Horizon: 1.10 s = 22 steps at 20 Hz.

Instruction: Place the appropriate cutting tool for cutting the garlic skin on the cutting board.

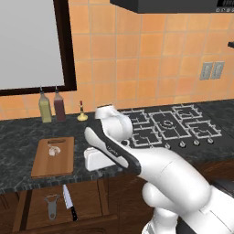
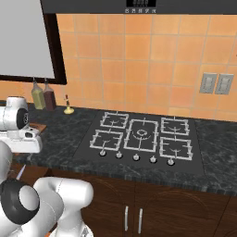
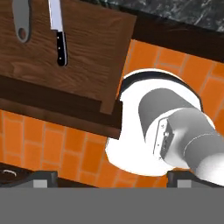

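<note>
Nothing is getting done yet: the knife [image 1: 68,201] is lying in the open drawer [image 1: 87,203] beside the peeler [image 1: 52,204] (wrong tool), the hand [image 1: 93,159] is hanging wide and empty, and the cutting board [image 1: 53,157] is carrying only garlic [image 1: 55,150].

I see the cutting board [image 1: 52,157], light-brown wood with a slot handle at its far end, lying flat on the dark counter at left. The garlic [image 1: 55,151], a small whitish bulb, sits on its far half. The knife [image 1: 69,202], silver blade and black handle, lies flat in the open drawer nearer me, handle nearest.
</note>
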Available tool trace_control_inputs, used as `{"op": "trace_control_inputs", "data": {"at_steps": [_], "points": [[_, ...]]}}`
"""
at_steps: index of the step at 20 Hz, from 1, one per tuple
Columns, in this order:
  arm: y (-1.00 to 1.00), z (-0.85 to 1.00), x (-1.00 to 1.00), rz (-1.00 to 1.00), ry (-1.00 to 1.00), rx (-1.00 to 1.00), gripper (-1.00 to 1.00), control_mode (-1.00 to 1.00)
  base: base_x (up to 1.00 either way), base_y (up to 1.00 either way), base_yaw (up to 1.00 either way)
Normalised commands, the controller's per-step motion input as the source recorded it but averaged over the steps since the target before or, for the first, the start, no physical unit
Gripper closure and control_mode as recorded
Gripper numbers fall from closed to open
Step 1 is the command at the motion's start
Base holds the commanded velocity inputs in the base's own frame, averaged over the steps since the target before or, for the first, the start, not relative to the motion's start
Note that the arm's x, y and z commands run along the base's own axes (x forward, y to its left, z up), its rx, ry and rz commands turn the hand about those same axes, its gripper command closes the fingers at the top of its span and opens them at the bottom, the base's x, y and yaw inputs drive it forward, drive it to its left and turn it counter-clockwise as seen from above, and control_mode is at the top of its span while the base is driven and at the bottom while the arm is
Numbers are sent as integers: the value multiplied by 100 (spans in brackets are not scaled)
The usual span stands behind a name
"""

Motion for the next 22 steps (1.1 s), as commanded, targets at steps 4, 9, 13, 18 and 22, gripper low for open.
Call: {"op": "trace_control_inputs", "data": {"at_steps": [4, 9, 13, 18, 22], "points": [[35, -45, -13, 0, 18, 9, -100, -100, 0, 0, 0], [38, -55, -8, 0, 16, 1, -100, -100, 0, 0, 0], [41, -61, 0, 0, 6, 0, -100, -100, 0, 0, 0], [33, -59, 0, 0, 0, 0, -100, -100, 0, 0, 0], [17, -50, 1, 0, 0, 0, -100, -100, 0, 0, 0]]}}
